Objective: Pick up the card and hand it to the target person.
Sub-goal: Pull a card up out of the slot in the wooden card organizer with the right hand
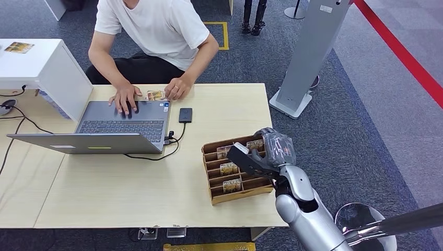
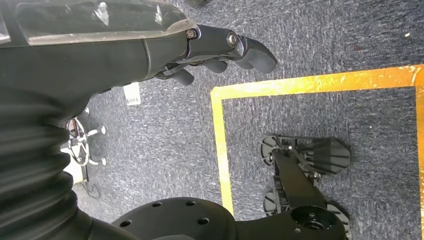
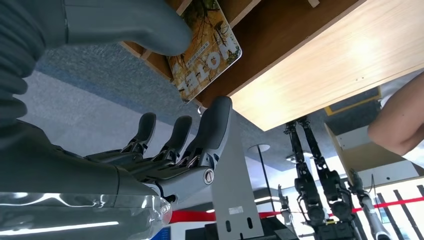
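A wooden slotted card box (image 1: 239, 195) stands on the table's near right part with several cards upright in its slots. My right hand (image 1: 259, 155) hovers over the box's far right corner, at the card (image 1: 255, 144) in the back slot. In the right wrist view that yellow printed card (image 3: 207, 47) lies between my thumb (image 3: 145, 25) and my fingers (image 3: 215, 125), which stand apart from it. The target person (image 1: 156, 31), in a white T-shirt, sits across the table. My left hand (image 2: 220, 47) hangs over the carpet, fingers loosely bent, holding nothing.
An open laptop (image 1: 120, 123) sits at the table's left with the person's hand (image 1: 124, 98) on it. Another card (image 1: 155, 95) and a black device (image 1: 185, 115) on a cable lie beside it. A grey stand (image 1: 308, 57) rises right of the table; a white cabinet (image 1: 47, 63) stands at left.
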Tool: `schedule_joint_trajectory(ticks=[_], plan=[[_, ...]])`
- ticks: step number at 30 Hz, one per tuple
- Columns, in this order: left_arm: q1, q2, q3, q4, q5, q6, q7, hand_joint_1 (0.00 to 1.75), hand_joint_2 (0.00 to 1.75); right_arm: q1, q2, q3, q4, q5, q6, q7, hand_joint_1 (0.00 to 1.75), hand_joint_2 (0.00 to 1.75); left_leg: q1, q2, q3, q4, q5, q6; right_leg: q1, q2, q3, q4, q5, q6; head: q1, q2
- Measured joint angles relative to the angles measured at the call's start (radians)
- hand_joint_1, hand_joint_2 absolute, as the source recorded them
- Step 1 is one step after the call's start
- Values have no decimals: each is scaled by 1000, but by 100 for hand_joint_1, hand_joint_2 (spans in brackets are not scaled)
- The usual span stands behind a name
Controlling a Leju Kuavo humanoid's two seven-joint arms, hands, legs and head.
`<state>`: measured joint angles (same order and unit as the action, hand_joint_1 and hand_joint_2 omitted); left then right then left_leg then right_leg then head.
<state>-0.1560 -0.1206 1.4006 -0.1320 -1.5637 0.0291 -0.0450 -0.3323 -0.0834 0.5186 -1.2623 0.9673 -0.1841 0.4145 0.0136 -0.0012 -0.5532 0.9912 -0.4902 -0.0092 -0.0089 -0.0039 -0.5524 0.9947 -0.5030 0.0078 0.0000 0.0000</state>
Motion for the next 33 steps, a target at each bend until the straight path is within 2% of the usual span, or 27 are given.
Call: schedule_joint_trajectory(ticks=[3, 5, 18, 22, 27, 33], plan=[[-2, 0, -1, 0, -1, 0, 0, 0, 175, 4, 0, -5, 3, -3, -2, 1, 99, 175, 0, 0, 0, 0, 0, 0, 0, 0, 0, 0, 0, 0, 0, 0], [-4, 0, -1, 0, -2, 0, 2, 0, 175, 6, 2, -9, 8, -5, -5, -1, 99, 175, 0, 0, 1, -1, 0, 0, 0, 0, 1, -1, 0, 0, 0, 0], [-1, 1, 9, 1, -2, 7, 4, 0, 175, 7, 7, -24, 27, -9, -39, -25, 88, 175, 0, 0, 0, 0, 0, 0, 0, 0, 1, 0, 0, 0, 0, 0], [2, 1, 15, 2, -2, 9, -1, 0, 175, 15, 11, -31, 13, 2, -128, -88, 69, 175, 0, 0, 0, 0, 0, 0, 0, 0, 0, 0, 0, 0, 0, 0], [3, 0, 22, 1, -3, 11, -8, 0, 175, 26, 15, -34, -15, 21, -205, -143, 69, 175, 0, 1, 1, 0, 0, 0, 0, 1, 0, 0, 0, 0, 0, 0], [6, 2, 33, 1, -1, 14, -10, 0, 175, 41, 19, -25, -56, 27, -207, -155, 66, 175, 0, 0, 0, 0, -1, 0, 0, 0, 0, 1, -1, 0, 0, 0]])
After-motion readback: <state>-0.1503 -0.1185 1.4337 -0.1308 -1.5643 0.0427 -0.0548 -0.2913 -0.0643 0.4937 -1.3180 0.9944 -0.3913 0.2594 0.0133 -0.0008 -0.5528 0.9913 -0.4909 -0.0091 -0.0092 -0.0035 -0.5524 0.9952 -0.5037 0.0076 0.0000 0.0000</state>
